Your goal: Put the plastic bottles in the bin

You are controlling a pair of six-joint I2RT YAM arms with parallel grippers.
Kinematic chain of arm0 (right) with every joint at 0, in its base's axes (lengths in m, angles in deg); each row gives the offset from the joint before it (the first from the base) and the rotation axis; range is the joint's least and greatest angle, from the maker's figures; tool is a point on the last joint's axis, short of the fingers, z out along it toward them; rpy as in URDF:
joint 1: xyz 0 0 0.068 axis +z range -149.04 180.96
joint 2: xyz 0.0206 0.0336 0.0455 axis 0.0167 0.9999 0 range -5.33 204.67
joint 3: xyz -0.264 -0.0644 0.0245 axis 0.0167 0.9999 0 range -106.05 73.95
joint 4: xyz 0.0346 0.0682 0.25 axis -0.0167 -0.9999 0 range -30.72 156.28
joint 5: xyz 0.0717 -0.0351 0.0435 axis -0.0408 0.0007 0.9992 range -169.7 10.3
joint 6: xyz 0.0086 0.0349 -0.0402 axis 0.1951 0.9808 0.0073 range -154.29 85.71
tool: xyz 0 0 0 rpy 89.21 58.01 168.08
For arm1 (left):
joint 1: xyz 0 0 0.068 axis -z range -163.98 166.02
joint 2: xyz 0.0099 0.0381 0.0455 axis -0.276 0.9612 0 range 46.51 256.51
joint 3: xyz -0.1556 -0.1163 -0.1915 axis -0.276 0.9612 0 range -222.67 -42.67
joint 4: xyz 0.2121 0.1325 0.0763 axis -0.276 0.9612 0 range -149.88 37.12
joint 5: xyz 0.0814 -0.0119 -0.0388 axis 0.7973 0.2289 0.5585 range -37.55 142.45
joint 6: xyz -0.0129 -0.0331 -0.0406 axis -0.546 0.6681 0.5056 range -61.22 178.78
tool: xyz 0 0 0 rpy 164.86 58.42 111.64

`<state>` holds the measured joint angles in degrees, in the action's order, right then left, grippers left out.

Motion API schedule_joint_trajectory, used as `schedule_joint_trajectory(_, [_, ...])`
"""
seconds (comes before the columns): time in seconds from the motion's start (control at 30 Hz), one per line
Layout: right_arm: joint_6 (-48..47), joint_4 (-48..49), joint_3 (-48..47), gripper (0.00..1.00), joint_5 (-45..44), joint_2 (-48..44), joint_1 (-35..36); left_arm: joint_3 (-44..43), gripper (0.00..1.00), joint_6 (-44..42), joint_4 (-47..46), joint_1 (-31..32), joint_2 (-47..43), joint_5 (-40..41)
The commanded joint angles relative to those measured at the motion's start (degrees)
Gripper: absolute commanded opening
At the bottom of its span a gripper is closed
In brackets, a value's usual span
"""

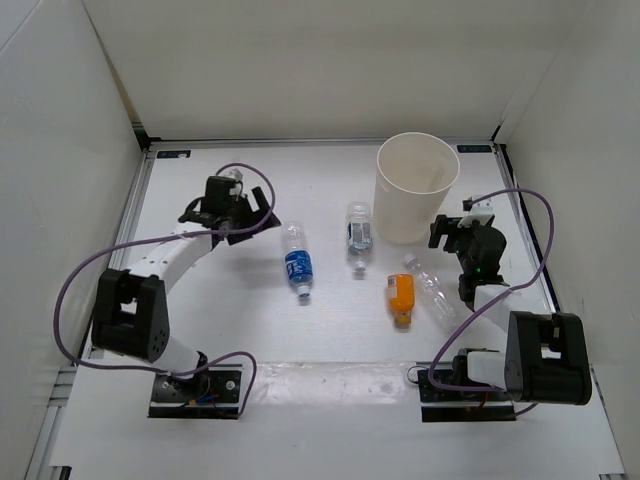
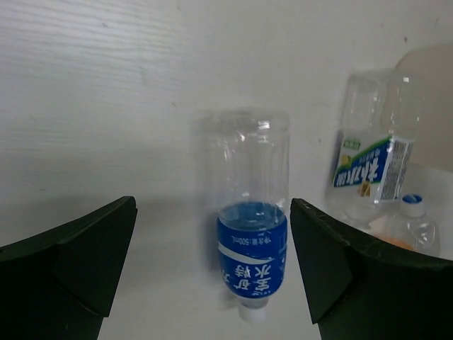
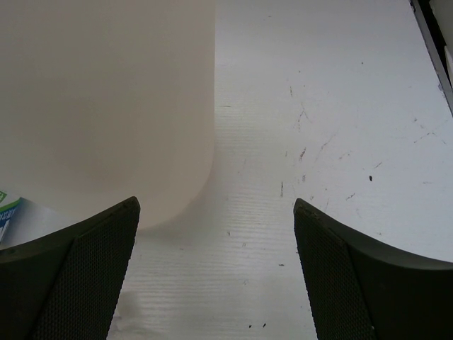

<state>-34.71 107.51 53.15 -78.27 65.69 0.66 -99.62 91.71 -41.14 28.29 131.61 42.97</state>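
Note:
The off-white bin (image 1: pixel 417 190) stands at the back right. Four bottles lie on the table: the blue-label bottle (image 1: pixel 297 262), the bluish-grey-label bottle (image 1: pixel 359 234), the short orange bottle (image 1: pixel 400 297) and the plain clear bottle (image 1: pixel 432 284). My left gripper (image 1: pixel 258 222) is open and empty, up and left of the blue-label bottle, apart from it. In the left wrist view my left gripper (image 2: pixel 212 205) frames the blue-label bottle (image 2: pixel 253 241) ahead. My right gripper (image 1: pixel 446 232) is open and empty beside the bin. The right wrist view shows my right gripper (image 3: pixel 216 205) near the bin's wall (image 3: pixel 106 106).
White walls enclose the table on three sides. In the left wrist view the bluish-grey-label bottle (image 2: pixel 368 166) and the bin (image 2: pixel 428 99) lie to the right. Purple cables loop from both arms. The right arm's base (image 1: pixel 435 385) is near the plain clear bottle.

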Motion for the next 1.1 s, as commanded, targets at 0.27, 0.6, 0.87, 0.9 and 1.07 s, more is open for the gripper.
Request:
schedule_joint_trajectory(0.27, [0.0, 1.7, -1.7, 0.9, -1.1, -0.3, 0.2, -12.4, 1.0, 0.6, 5.9, 7.1, 10.1, -1.2])
schedule_joint_trajectory(0.6, [0.0, 1.6, -1.7, 0.9, -1.0, -0.4, 0.1, -14.6, 1.0, -0.2, 7.9, 8.4, 18.2, 1.7])
schedule_joint_trajectory(0.87, [0.0, 1.6, -1.8, 0.9, -1.0, -0.3, 0.2, -17.1, 1.0, -1.2, 8.7, 10.0, 24.0, 0.3])
schedule_joint_trajectory(0.9, [0.0, 1.5, -1.7, 0.9, -1.1, -0.3, 0.1, -17.3, 1.0, -1.3, 9.1, 10.1, 24.4, 0.9])
schedule_joint_trajectory(1.07, [0.0, 1.7, -1.8, 0.9, -1.0, -0.4, 0.2, -17.6, 1.0, -1.3, 9.3, 10.3, 25.6, 1.6])
